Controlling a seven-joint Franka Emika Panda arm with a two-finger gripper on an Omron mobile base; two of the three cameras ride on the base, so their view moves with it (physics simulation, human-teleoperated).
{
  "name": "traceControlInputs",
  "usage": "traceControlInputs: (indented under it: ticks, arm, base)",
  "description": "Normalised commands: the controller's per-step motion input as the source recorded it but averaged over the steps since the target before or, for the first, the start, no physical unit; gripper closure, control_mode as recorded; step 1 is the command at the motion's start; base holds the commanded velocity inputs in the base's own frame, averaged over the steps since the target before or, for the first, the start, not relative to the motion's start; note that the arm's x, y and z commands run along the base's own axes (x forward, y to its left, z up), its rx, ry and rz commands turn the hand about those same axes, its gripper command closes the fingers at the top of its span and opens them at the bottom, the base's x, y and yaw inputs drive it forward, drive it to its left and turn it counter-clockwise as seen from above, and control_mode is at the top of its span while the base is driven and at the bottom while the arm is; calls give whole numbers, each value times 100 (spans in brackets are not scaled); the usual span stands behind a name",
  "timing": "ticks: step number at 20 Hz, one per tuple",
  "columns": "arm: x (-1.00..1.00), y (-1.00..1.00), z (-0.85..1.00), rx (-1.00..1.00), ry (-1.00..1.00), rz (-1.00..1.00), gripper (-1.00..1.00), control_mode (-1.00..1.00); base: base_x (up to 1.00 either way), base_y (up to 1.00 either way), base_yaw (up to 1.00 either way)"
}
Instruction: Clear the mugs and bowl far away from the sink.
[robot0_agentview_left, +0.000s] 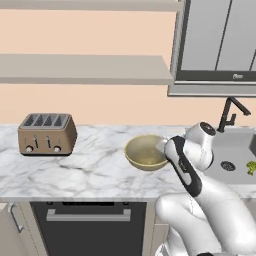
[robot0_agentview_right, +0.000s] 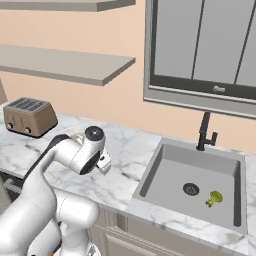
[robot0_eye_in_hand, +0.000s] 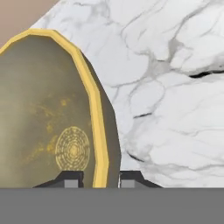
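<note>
The rim of the wide tan-olive bowl (robot0_eye_in_hand: 48, 127) is straddled and gripped by the dark fingers (robot0_eye_in_hand: 72, 180), over the white marble counter (robot0_eye_in_hand: 175, 100).

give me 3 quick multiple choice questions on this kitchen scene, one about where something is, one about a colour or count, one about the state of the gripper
1. Where does the bowl stand?
A. on the marble counter between the toaster and the sink
B. inside the sink basin
C. on the wall shelf

2. What colour is the small item lying in the sink beside the drain?
A. red
B. green
C. blue

3. How do the gripper fingers stand relative to the bowl?
A. both inside it
B. both clear of it, over bare counter
C. one on each side of its rim

Answers:
1 A, since the left base view shows the bowl on the counter, right of the toaster and left of the sink.
2 B, since the right base view shows a green lump by the round drain.
3 C, since in the hand view the yellow rim runs down between the two dark tips.
</note>
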Motion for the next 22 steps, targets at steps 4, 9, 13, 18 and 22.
traceControlInputs:
  ticks: [4,9,13,18,22]
  arm:
    - [-24,0,38,0,2,-51,100,-100]
    - [-32,0,38,0,6,-44,100,-100]
    - [-57,0,44,0,2,-8,100,-100]
    - [-29,0,57,2,0,0,100,-100]
    - [-52,-2,43,1,-4,0,100,-100]
  base:
    - [0,0,0]
    - [0,0,0]
    - [0,0,0]
    - [0,0,0]
    - [0,0,0]
